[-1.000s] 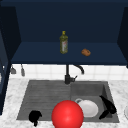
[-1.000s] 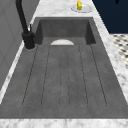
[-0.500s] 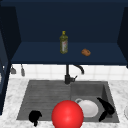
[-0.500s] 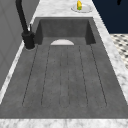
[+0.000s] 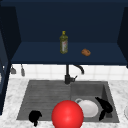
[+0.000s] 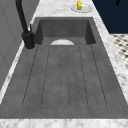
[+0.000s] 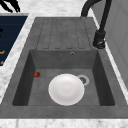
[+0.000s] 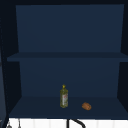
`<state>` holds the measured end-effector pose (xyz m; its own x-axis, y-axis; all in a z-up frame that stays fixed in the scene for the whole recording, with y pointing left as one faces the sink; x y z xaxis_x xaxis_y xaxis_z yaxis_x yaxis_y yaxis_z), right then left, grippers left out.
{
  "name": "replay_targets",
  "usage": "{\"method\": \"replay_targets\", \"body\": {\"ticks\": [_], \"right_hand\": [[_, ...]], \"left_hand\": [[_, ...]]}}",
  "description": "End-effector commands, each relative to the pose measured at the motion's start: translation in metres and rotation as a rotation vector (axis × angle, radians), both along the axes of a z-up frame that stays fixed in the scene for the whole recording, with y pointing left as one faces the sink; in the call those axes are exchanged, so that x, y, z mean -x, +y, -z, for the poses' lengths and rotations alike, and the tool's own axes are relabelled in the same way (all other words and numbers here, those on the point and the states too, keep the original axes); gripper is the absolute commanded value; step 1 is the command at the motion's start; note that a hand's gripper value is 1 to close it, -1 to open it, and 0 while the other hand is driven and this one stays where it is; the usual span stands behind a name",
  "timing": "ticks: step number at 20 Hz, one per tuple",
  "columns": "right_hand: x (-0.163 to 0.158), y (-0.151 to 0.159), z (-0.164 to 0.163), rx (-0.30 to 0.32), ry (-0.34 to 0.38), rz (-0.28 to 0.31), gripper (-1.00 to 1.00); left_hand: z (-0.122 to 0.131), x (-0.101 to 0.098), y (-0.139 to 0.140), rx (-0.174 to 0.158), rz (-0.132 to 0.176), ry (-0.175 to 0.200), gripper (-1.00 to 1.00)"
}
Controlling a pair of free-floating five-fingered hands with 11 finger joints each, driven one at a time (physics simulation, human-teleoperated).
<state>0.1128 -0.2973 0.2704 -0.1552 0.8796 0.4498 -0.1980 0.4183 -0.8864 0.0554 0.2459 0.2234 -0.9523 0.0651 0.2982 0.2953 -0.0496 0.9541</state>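
I note my right robot hand (image 5: 105, 108) hanging over the right end of the sink basin (image 5: 107, 90), well away from the white plate (image 5: 87, 108). Its fingers look extended and angled downward toward the basin floor, curled round nothing; I judge it loosely spread. It is well clear of the plate and does not touch it.

The plate lies flat on the basin floor near the drain (image 7: 83, 80), which suits a dish set down for washing. In the right side view a small red item (image 7: 37, 74) rests on the basin floor by the wall.

My left robot hand (image 5: 35, 117) hovers at the near left, over the ribbed drainboard (image 5: 45, 97); its finger state I cannot tell. A red ball (image 5: 67, 114) sits near centre, between the two hands.

The faucet (image 5: 68, 75) stands at the far edge. On the shelf (image 5: 37, 56) above stand an oil bottle (image 5: 63, 42) and a small brown item (image 5: 86, 52).
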Motion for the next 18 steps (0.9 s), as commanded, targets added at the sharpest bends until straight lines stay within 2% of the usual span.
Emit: {"method": "replay_targets", "body": {"ticks": [1, 5, 14, 18], "right_hand": [[0.000, 0.017, -0.018, 0.049, -0.063, -0.028, -1.00], [-0.001, 0.034, -0.042, 0.067, -0.034, -0.019, -1.00], [0.001, 0.063, -0.105, 0.068, -0.033, -0.049, -1.00], [0.029, 0.075, -0.137, 0.059, -0.033, -0.029, -1.00]], "left_hand": [[0.000, 0.000, 0.000, 0.000, 0.000, 0.000, 0.00], [0.000, 0.000, 0.000, 0.000, 0.000, 0.000, 0.00], [0.000, 0.000, 0.000, 0.000, 0.000, 0.000, 0.00], [0.000, 0.000, 0.000, 0.000, 0.000, 0.000, 0.00]]}}
